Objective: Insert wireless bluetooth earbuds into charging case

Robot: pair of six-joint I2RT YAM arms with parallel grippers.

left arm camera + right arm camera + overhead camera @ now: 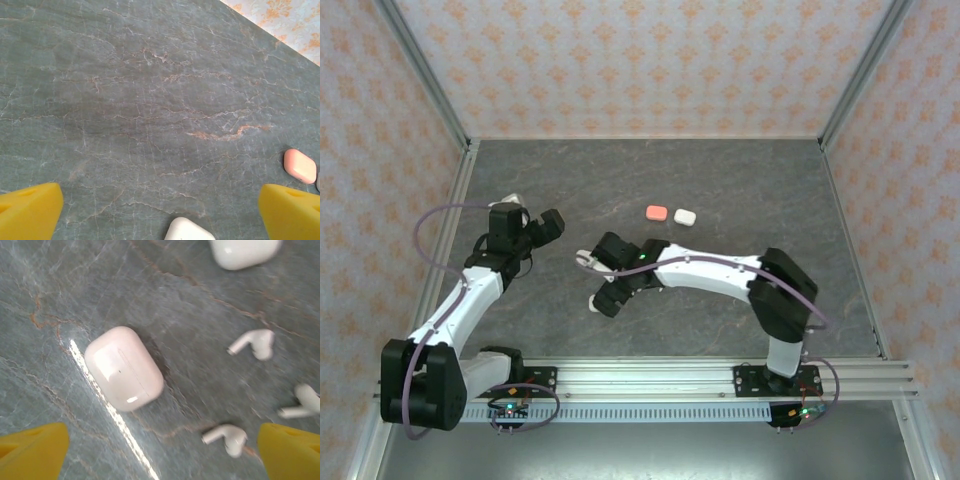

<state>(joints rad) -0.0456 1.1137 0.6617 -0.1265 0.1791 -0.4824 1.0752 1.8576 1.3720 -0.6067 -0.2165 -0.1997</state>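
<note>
From the top camera, I see a coral case (657, 213) and a white case (685, 216) just beside each other at mid-tabletop (750, 180), apart from both arms. The left arm (470, 290) and right arm (710, 272) reach inward toward each other.

At the left wrist, the left jaws are spread wide and hold nothing. Their yellow pads (30, 212) sit at the frame corners over bare stone. A third case (189, 231) lies at the bottom edge, between the pads.

At the right wrist, the right jaws are likewise wide apart and empty. Three white earbuds (252, 344) lie loose to the right of a closed pale case (124, 368), and one is near the right pad (292, 452).

I judge the earbuds light, hard and glossy, so they are liable to skid or pop out under pressure. I would pinch across the bulbous head, not the thin stem.

Obstructions: the pale case's lid is shut, so nothing can be inserted yet. The earbuds lie close together, so closing on one may nudge another.
</note>
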